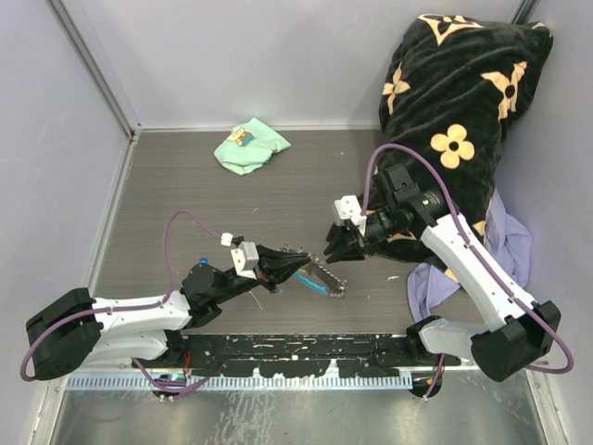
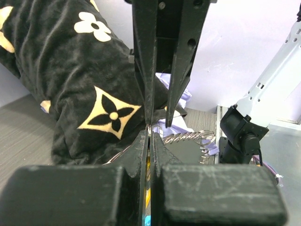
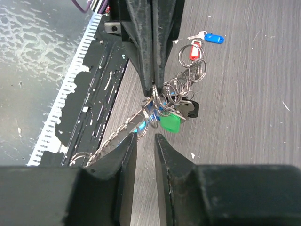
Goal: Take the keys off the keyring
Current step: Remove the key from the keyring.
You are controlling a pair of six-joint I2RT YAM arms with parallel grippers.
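My left gripper (image 1: 301, 266) is shut on the keyring (image 3: 157, 101), a bunch of small silvery rings held well above the table. Its thin chain (image 3: 106, 141) trails toward the near edge beside a sky-blue fob (image 1: 315, 284). Keys lie on the table beneath the bunch: a green tag (image 3: 170, 123), a black head (image 3: 193, 109), and a red tag (image 3: 194, 51) further along. A blue-tagged key (image 3: 212, 37) lies apart on the table. My right gripper (image 3: 145, 139) faces the left one, just short of the bunch, slightly open with nothing between its fingers.
A black blanket with cream flowers (image 1: 454, 102) is heaped at the back right, with lavender cloth (image 1: 505, 246) below it by the right arm. A mint-green cloth (image 1: 250, 146) lies at the back. A black rail (image 1: 306, 357) runs along the near edge.
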